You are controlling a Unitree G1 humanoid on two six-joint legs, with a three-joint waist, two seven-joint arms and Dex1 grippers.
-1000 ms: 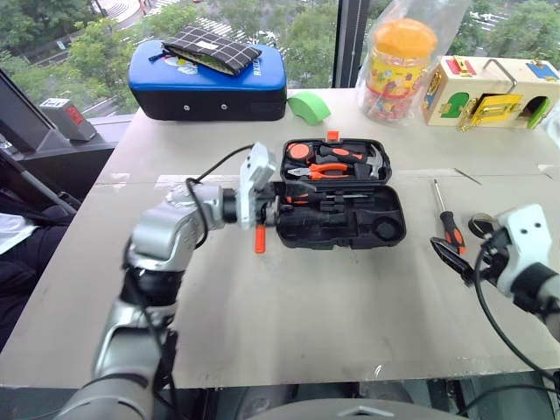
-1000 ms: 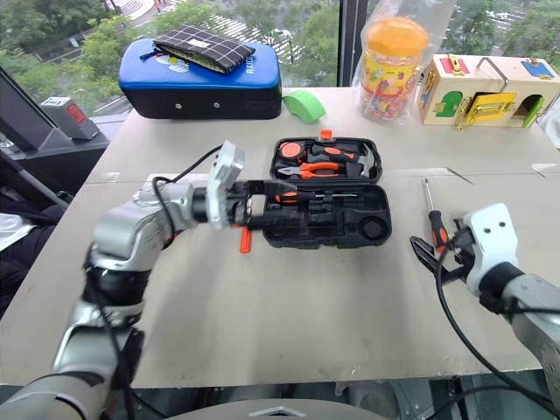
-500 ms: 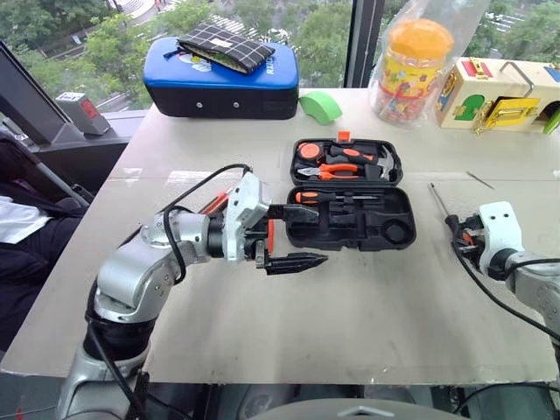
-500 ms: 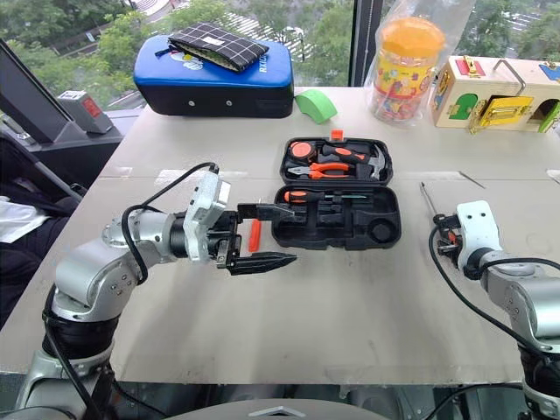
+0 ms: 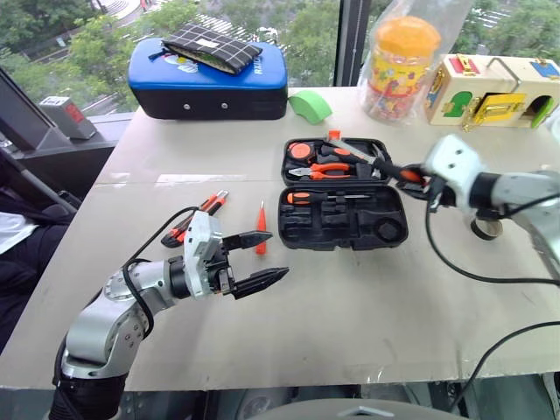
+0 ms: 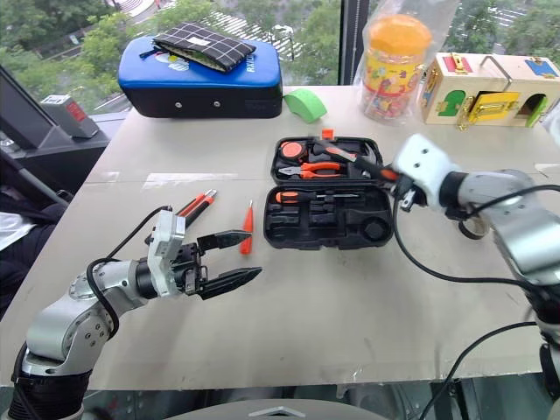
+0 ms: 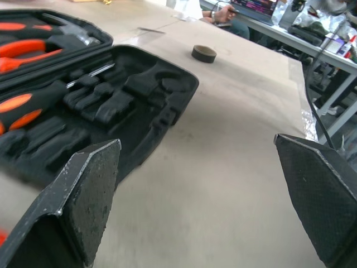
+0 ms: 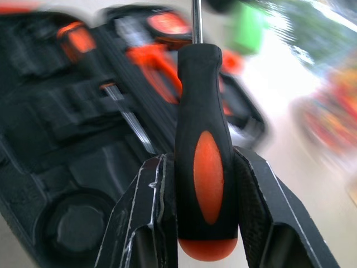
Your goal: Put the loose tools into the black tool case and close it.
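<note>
Right gripper [image 8: 203, 167] clamps its fingers on a screwdriver [image 8: 203, 162] above the open black tool case [image 5: 343, 219]; left gripper [image 5: 259, 258] hovers over the table [image 5: 350, 306], fingers apart.

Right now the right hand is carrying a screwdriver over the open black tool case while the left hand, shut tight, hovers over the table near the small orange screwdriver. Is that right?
Not quite: the left hand is open, not shut; the left wrist view shows its fingers standing wide apart with nothing between them. The rest holds: the right hand grips a screwdriver over the open black tool case, and the small orange screwdriver lies on the table near the left hand.
</note>
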